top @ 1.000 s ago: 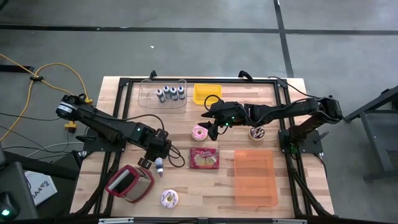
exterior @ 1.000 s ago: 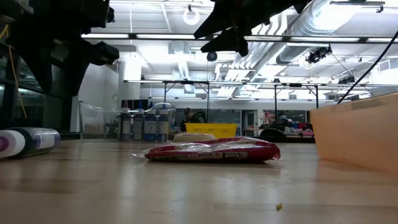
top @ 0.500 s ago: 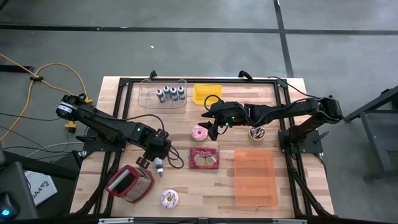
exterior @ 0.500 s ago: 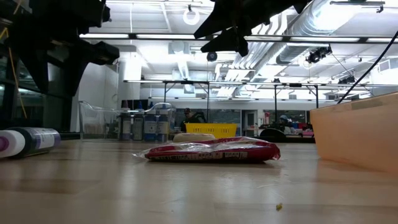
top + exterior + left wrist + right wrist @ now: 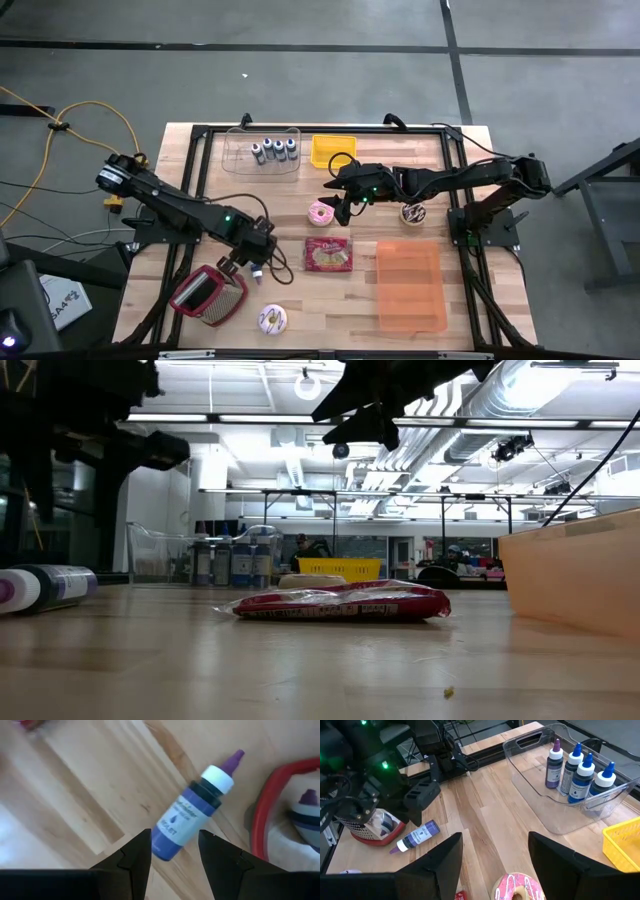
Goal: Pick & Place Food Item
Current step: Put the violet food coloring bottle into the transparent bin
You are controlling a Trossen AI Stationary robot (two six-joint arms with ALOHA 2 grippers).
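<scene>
Directly below the left gripper (image 5: 174, 847), whose fingers stand apart around nothing, a purple dropper bottle (image 5: 192, 806) labelled "VIOLET" lies flat on the wooden table (image 5: 470, 300), beside a red-rimmed basket (image 5: 207, 295). Farther off, the right gripper (image 5: 338, 205) hangs parted over one pink-frosted donut (image 5: 321, 213). Four bottles stand in a clear bin (image 5: 555, 795); open planks lie between.
</scene>
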